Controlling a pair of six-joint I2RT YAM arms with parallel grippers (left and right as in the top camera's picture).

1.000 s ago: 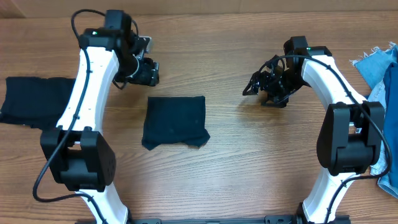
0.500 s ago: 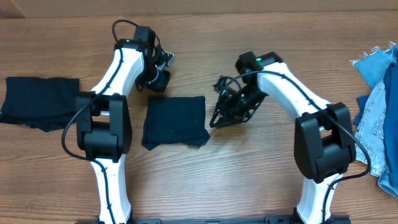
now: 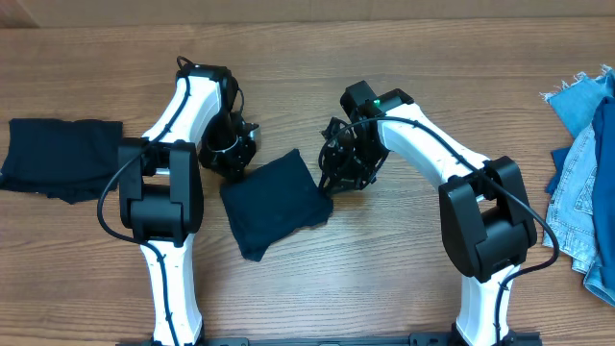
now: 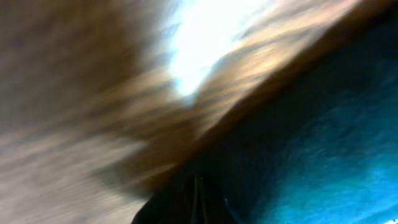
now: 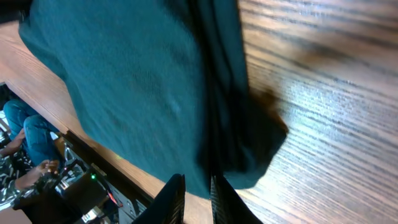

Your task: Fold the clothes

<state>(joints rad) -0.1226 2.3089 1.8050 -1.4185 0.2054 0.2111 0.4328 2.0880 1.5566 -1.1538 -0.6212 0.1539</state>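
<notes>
Two navy garments lie on the wooden table [image 3: 404,279]. The one being worked is a folded navy garment [image 3: 274,204] near the middle, a rough square turned askew so that one corner points toward the near edge. The other navy garment [image 3: 58,156] is spread flat at the far left, right beside the left arm. Faded denim pieces [image 3: 584,159] with frayed edges are heaped at the right edge of the table, partly out of frame.

The left gripper [image 3: 233,159] is down at the folded garment's far-left corner, touching or just over the cloth. Its wrist view is badly smeared: only streaked wood grain and a sweep of dark blue cloth show, with a dark shape at the bottom, so I cannot tell how far its claw is open or whether it has hold of anything.

The right gripper [image 3: 336,178] sits at the same garment's right corner. In its wrist view the fingers [image 5: 174,199] stand close together with only a narrow slit between them, and a dark doubled edge of the cloth runs straight down into that slit; the claw is still part open around that edge. Beside the doubled edge the cloth fills the left of that view, and bare wood shows to the right.
</notes>
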